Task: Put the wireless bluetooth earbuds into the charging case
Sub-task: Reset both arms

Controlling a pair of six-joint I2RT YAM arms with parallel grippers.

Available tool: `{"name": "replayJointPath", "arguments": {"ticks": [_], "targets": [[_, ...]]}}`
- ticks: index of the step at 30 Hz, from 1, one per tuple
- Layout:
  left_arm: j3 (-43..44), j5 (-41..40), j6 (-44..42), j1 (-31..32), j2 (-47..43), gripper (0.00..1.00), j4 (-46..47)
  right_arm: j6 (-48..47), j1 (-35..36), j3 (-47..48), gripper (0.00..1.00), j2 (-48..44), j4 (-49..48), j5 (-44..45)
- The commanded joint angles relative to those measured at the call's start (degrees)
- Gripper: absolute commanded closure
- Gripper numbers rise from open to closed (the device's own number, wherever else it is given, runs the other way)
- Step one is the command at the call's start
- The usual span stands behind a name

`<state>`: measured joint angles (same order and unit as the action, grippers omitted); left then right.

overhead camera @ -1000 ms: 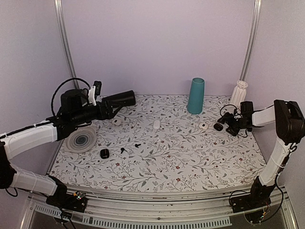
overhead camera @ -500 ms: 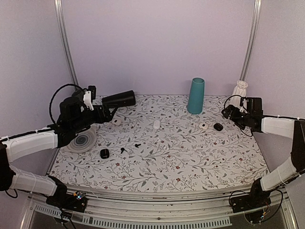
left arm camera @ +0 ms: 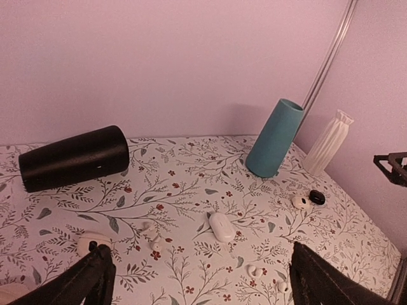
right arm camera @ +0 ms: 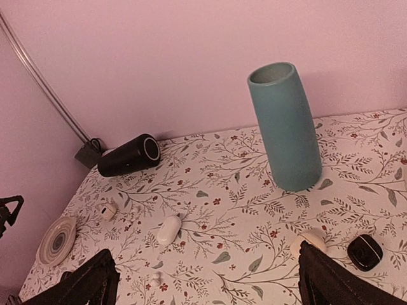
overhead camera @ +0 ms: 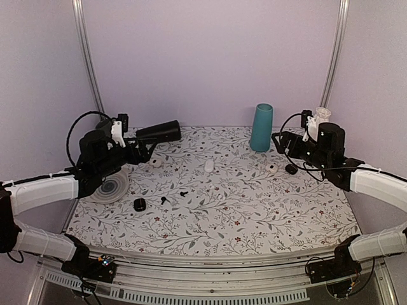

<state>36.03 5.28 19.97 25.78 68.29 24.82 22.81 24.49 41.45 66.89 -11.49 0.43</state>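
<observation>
Nearby, black earbuds (overhead camera: 184, 192) loose on the table, outside the black charging case (overhead camera: 139, 204).

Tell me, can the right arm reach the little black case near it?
Probably yes. The black charging case lies in the open on the table, close to the right end effector, whose jaws stand open. The white case sits beside it but apart, and nothing covers it.

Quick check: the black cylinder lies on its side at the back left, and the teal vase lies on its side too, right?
Not quite: the teal vase stands upright, as the right wrist view shows. The black cylinder does lie on its side, back left.
</observation>
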Motion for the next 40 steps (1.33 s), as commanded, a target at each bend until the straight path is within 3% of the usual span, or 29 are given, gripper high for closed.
{"name": "replayJointPath", "arguments": {"ticks": [1,13,40], "targets": [[-0.5,1.1,-2.8,0.2,0.5,0.04,2.2,-0.8,3.3,4.9,0.01,-1.0,0.6,1.0],[0.8,1.5,-4.6,0.2,-0.6,0.04,0.8,0.9,3.6,8.9,0.01,-1.9,3.2,3.3],[2.1,0.7,-5.2,0.3,-2.5,0.04,-1.2,-0.8,3.5,8.6,0.01,-1.8,3.0,3.2]]}}
